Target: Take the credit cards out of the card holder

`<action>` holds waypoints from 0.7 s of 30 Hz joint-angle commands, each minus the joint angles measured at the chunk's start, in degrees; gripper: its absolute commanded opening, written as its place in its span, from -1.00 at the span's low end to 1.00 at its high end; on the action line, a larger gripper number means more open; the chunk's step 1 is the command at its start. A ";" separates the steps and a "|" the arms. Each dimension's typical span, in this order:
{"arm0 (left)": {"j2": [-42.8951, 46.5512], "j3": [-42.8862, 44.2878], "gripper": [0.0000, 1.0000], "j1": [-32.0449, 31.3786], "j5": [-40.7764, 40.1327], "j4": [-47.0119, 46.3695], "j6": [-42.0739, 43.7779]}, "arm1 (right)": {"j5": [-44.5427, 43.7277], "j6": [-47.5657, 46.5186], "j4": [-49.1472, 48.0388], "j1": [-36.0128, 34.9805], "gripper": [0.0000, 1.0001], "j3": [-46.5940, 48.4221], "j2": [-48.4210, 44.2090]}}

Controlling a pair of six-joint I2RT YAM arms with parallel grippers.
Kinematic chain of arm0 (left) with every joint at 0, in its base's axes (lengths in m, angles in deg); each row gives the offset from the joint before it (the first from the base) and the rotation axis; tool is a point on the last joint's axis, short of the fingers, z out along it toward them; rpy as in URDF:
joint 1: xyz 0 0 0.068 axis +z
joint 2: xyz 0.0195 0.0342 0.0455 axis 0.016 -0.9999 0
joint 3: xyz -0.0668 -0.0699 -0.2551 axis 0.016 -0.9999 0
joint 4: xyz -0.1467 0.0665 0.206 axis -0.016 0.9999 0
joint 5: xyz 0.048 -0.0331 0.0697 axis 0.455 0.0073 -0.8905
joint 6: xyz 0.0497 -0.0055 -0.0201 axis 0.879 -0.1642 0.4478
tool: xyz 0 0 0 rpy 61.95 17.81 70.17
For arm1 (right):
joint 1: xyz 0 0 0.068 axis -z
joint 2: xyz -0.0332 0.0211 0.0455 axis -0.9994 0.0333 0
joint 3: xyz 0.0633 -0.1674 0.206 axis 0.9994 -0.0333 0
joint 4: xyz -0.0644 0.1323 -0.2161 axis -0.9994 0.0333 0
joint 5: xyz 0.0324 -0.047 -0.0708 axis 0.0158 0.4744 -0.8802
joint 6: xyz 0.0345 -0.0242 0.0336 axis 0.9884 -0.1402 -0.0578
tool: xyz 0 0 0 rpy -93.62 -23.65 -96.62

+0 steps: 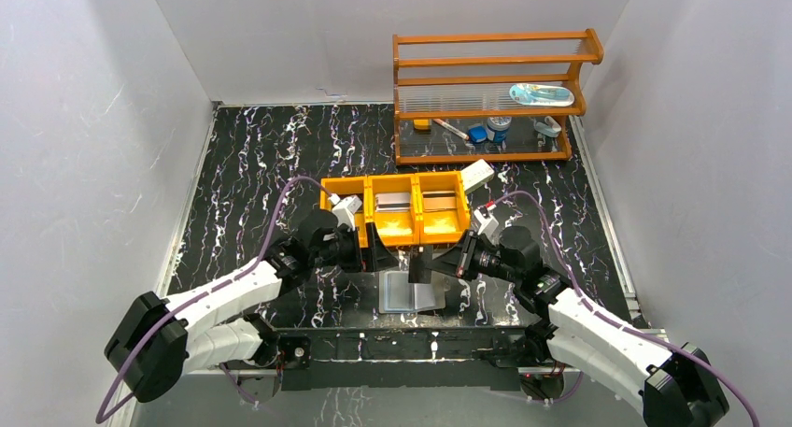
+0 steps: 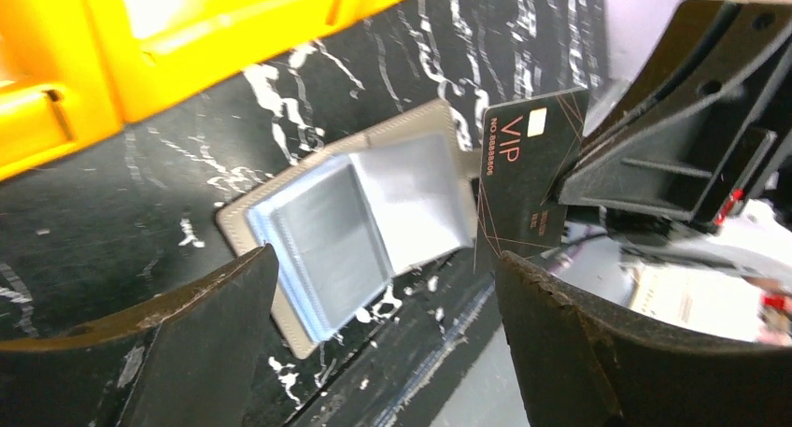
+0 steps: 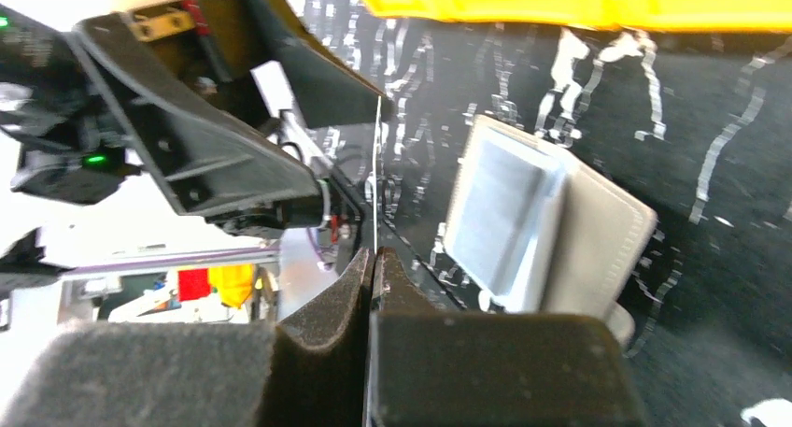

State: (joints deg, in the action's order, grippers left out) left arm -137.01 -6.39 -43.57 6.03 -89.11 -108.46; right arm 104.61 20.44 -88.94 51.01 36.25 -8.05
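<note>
Three cards are in sight, and only one is in a grip. That dark card [image 2: 528, 179] is held in the air above the open card holder [image 1: 409, 294], out of its pockets, with the right jaws pressed together on its side edge.

The left wrist view shows the card's face, with "VIP" lettering and a pale chip. The right wrist view shows the same card only as a thin line rising from the shut jaws.

The one card holder lies opened flat on the black marbled counter [image 1: 261, 165], pale inner faces up, near the front edge between the two arms. The left jaws are spread wide and grip nothing. In the left wrist view the holder shows between their two fingers [image 2: 196, 343].

Only the overhead view shows the other two cards. Just behind the holder sits one orange tray [image 1: 417, 212] of three compartments, with the silvery card [image 1: 393, 201] in the middle one and the brownish card [image 1: 442, 201] in the right one. The left wrist partly hides the left compartment.

One white box [image 1: 477, 175] lies at the tray's far right corner, and one wooden rack [image 1: 495, 63] stands at the back.
</note>
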 commanded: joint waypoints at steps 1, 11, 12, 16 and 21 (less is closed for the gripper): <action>0.95 -3.64 0.66 1.30 13.81 -13.49 -4.17 | 5.66 3.30 -13.23 0.34 -0.95 0.57 0.08; -0.68 -5.37 0.45 4.03 25.18 -27.92 -10.02 | 10.06 9.68 -27.04 0.30 -0.94 -2.64 2.93; -1.16 -5.40 0.40 4.26 26.39 -29.00 -10.45 | 10.27 10.67 -29.07 0.27 -0.95 -3.16 3.14; -2.86 -4.95 0.30 4.59 29.35 -32.47 -11.85 | 10.75 10.69 -29.91 0.28 -0.94 -3.17 3.40; -6.48 -4.58 0.07 4.60 31.80 -37.74 -13.86 | 10.96 10.32 -29.40 0.32 -0.92 -3.42 3.03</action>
State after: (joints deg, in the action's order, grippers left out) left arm -141.41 -11.39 -39.26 32.67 -119.36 -120.08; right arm 114.10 30.56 -113.42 51.01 32.84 -4.43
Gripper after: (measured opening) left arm 0.570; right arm 0.064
